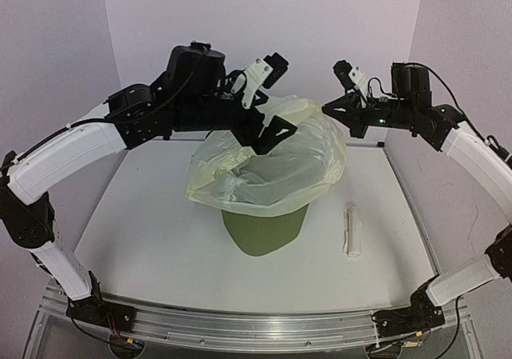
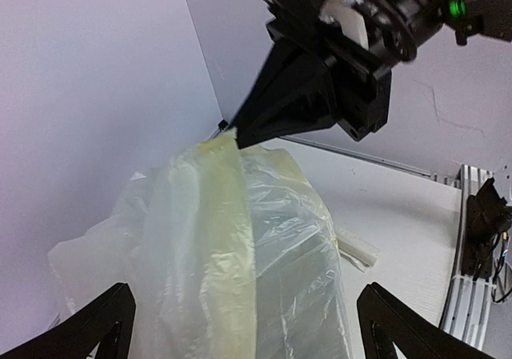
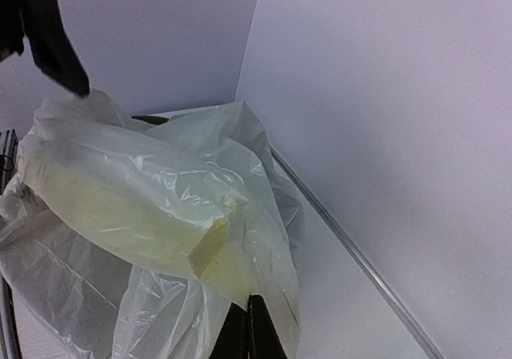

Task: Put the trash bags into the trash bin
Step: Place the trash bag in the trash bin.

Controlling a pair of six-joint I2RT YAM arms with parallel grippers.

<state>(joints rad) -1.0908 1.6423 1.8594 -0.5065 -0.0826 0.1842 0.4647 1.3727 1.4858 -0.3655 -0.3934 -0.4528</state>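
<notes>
A pale yellowish translucent trash bag [image 1: 272,167] lies draped over the olive-green trash bin [image 1: 264,233], hiding the bin's rim and most of its body. My right gripper [image 3: 249,321] is shut, pinching the film [image 3: 160,207] at the bag's upper right edge. In the left wrist view, that gripper [image 2: 234,139] holds a lifted peak of the bag [image 2: 240,255]. My left gripper [image 2: 248,335] is open, its fingers [image 2: 92,327] spread wide on either side of the bag without squeezing it. From above, the left gripper [image 1: 272,133] hovers over the bag's top left.
A small white rolled bag [image 1: 352,231] lies on the white table [image 1: 144,239] to the right of the bin, also visible as a white roll [image 2: 358,251] from the left wrist. Walls close in behind and at both sides.
</notes>
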